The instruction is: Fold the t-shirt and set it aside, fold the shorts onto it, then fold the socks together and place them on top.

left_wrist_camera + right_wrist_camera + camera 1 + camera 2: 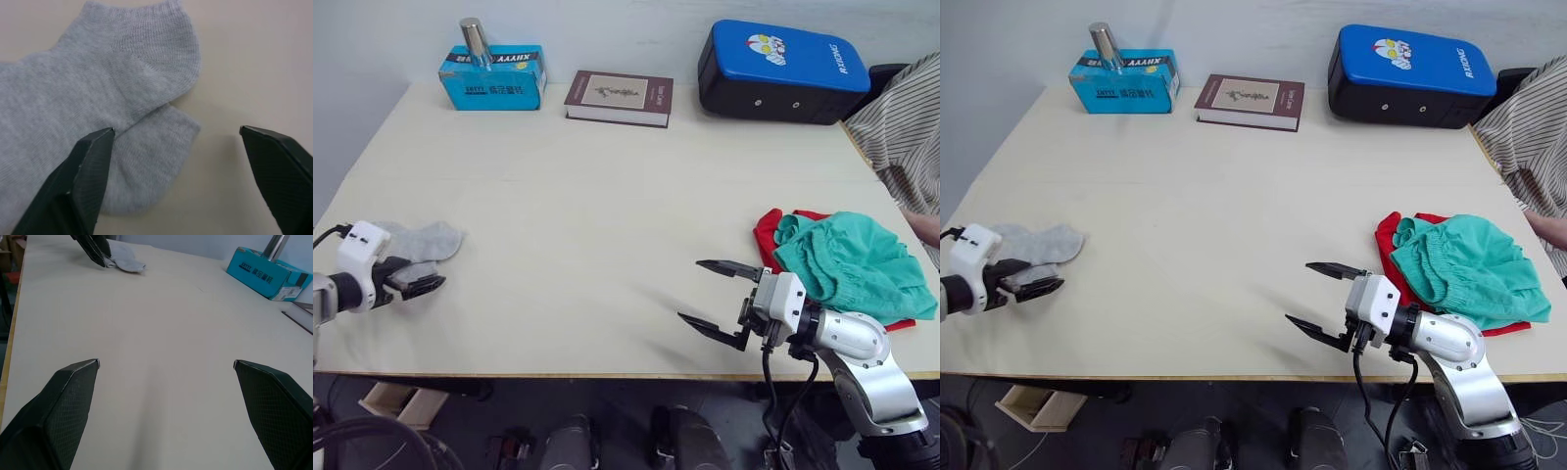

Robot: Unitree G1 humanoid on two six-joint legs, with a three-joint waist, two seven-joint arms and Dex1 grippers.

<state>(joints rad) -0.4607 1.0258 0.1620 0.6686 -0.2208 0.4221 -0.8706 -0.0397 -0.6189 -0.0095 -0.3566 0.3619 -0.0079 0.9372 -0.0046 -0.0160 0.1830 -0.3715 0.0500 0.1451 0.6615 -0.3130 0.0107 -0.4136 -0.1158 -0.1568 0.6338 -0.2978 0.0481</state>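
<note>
The knit grey socks point(98, 107) are lying overlapped and flat on the smooth table point(597, 225), with the left gripper point(176, 171) spreading its textured black fingers wide over their rounded ends. Well to the right of the socks, the right gripper point(715, 299) is gaping empty beside the crumpled shorts point(852, 264), which are resting on the t-shirt point(766, 235).

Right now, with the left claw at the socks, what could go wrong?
1. The left claw is open with one finger over the socks and the other on bare table; closing may catch only one sock, since they lie overlapped, not aligned.
2. The shorts lie bunched on the t-shirt, so socks placed on top may slide off.
</note>
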